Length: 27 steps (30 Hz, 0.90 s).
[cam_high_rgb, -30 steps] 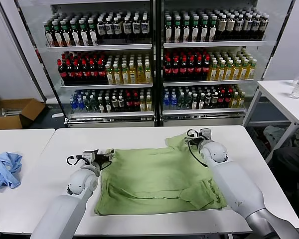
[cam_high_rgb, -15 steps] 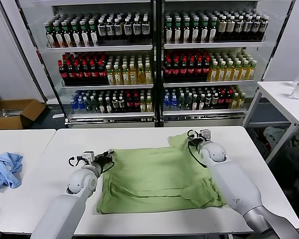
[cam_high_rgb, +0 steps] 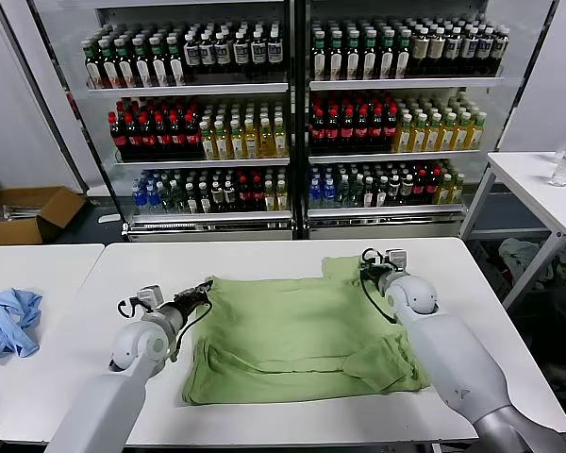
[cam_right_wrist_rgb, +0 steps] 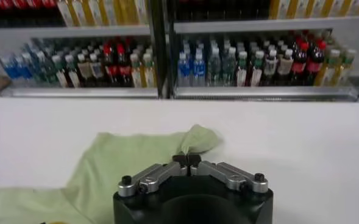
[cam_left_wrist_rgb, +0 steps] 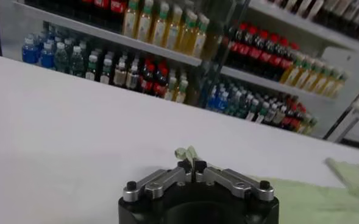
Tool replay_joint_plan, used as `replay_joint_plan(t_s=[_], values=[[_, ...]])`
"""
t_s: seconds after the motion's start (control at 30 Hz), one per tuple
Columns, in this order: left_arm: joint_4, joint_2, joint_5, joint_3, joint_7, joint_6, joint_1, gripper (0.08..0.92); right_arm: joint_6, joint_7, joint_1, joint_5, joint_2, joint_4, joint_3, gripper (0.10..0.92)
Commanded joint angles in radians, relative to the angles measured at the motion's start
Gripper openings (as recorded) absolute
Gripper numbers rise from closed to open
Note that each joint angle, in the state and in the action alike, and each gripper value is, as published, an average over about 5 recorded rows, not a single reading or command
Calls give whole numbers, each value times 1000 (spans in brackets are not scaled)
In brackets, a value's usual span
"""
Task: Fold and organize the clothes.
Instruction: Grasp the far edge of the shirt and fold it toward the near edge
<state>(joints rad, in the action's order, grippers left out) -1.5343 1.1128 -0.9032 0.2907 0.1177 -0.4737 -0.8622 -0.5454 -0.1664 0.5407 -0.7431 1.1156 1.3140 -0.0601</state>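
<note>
Both grippers pinch the T-shirt (cam_high_rgb: 292, 330): left gripper (cam_high_rgb: 206, 286) at ten o'clock, right gripper (cam_high_rgb: 366, 265) at two. Grasping done; next likely lift and fold together.

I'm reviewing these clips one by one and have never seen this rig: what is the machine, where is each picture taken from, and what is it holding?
It is a two-armed robot at a white table. The wide picture comes from its head; the other two from cameras on its wrists. A light pastel-green short-sleeved T-shirt lies spread on the table. The left gripper is shut on the shirt's far left corner; the right gripper is shut on its far right corner. A crumpled light blue garment lies on a neighbouring table.
</note>
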Motion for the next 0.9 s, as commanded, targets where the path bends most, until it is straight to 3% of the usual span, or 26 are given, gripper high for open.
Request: replay_joint_plan(t_s=[0.03, 0.3, 0.57, 0.9], values=[[-279, -41, -165, 131, -3, 24, -174, 86, 8, -13, 150, -69, -100, 324, -110, 106], [-474, -45, -142, 198, 5, 7, -397, 86, -14, -35, 444, -118, -209, 610, -296, 106], [-548, -39, 49, 182, -9, -4, -568, 86, -27, -42, 775, -98, -214, 780, -511, 106], [-461, -43, 401, 136, -36, -12, -545, 86, -36, -51, 870, 49, -159, 764, -485, 128]])
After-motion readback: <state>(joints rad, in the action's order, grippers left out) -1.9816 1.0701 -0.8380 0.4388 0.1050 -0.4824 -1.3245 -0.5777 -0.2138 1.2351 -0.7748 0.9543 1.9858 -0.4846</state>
